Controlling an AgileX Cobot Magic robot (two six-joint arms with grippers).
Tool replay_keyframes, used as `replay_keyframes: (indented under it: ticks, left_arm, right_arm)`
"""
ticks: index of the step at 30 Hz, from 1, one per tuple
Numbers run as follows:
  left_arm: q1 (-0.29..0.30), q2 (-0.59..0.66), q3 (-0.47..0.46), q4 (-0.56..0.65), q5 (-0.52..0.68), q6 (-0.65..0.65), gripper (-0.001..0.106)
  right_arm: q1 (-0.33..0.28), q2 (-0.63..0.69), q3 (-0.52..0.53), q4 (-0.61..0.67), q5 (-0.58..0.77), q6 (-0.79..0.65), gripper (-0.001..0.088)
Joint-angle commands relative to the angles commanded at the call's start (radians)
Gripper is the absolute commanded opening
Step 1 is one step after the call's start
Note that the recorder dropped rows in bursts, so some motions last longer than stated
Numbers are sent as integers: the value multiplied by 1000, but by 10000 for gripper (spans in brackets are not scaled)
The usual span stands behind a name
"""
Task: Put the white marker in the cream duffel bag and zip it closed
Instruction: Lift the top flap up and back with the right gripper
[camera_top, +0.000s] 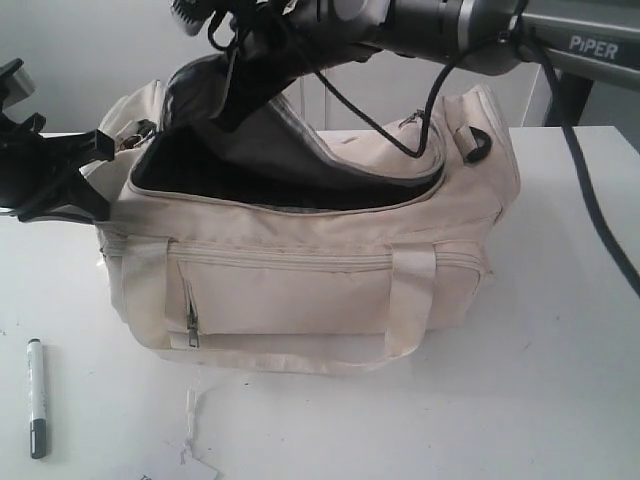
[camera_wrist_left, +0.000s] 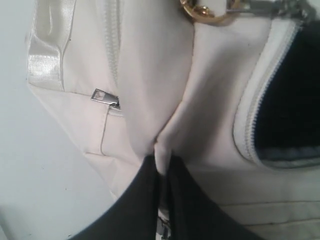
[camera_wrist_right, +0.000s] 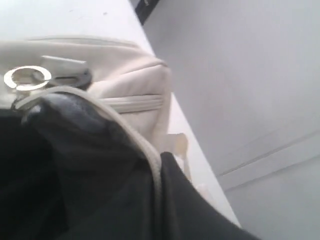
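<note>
Pinching an end fold of the cream duffel bag (camera_top: 300, 290) with my left gripper (camera_wrist_left: 161, 165) to anchor it, my right gripper (camera_wrist_right: 157, 167) clamped on the raised flap (camera_top: 285, 140), I hold its mouth agape for the white marker (camera_top: 36, 395) lying at its seven o'clock.

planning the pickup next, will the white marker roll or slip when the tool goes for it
The white marker is slim and looks round, lying flat on the smooth table, so a sideways nudge would probably roll it. It looks stiff and light, so it should lift without bending.
</note>
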Motion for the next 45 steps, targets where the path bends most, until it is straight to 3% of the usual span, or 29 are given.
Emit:
replay_keyframes:
  ticks: [10, 22, 32, 45]
  left_arm:
    - [0, 0, 0, 0, -2, 0, 3]
    - [0, 0, 0, 0, -4, 0, 3]
    - [0, 0, 0, 0, -25, 0, 3]
    - [0, 0, 0, 0, -28, 0, 3]
  right_arm:
    - [-30, -1, 0, 20, -158, 151, 0]
    - [-47, -2, 0, 27, -210, 199, 0]
    - [-49, -29, 0, 28, -134, 241, 0]
    - [-95, -75, 5, 28, -9, 330, 0]
